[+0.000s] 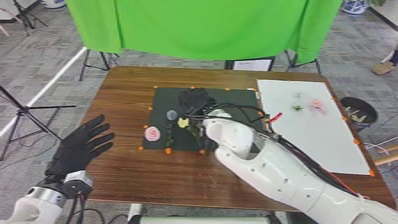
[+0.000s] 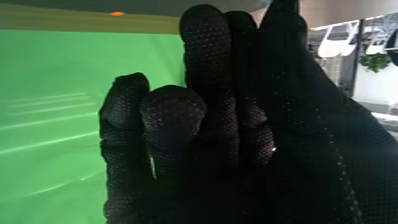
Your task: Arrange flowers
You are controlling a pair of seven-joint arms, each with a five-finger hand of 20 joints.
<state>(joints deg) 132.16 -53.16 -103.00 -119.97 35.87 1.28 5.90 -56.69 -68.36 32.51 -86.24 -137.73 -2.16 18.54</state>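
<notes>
In the head view, my right hand [image 1: 195, 98] is over the upper part of the dark mat [image 1: 235, 95], fingers relaxed. In the right wrist view the glove of my right hand [image 2: 209, 115] has its fingers partly curled and the thumb close beside them; no flower is visible between them. A pink flower [image 1: 153, 134], a grey-blue one [image 1: 172, 115] and a yellow one [image 1: 183, 122] lie on the mat's left part. On the white board [image 1: 324, 140] are a pale pink flower [image 1: 317, 106] and a small green piece [image 1: 298, 107]. My left hand [image 1: 82, 145] is open at the table's left edge.
The brown table [image 1: 124, 105] has orange markers around the mat and board. A red bit of my right arm's cabling shows by the board's left edge. My right forearm [image 1: 284, 172] crosses the table's lower right. A dark bin [image 1: 359, 111] stands beyond the right edge, and a green cloth [image 1: 204, 30] hangs behind.
</notes>
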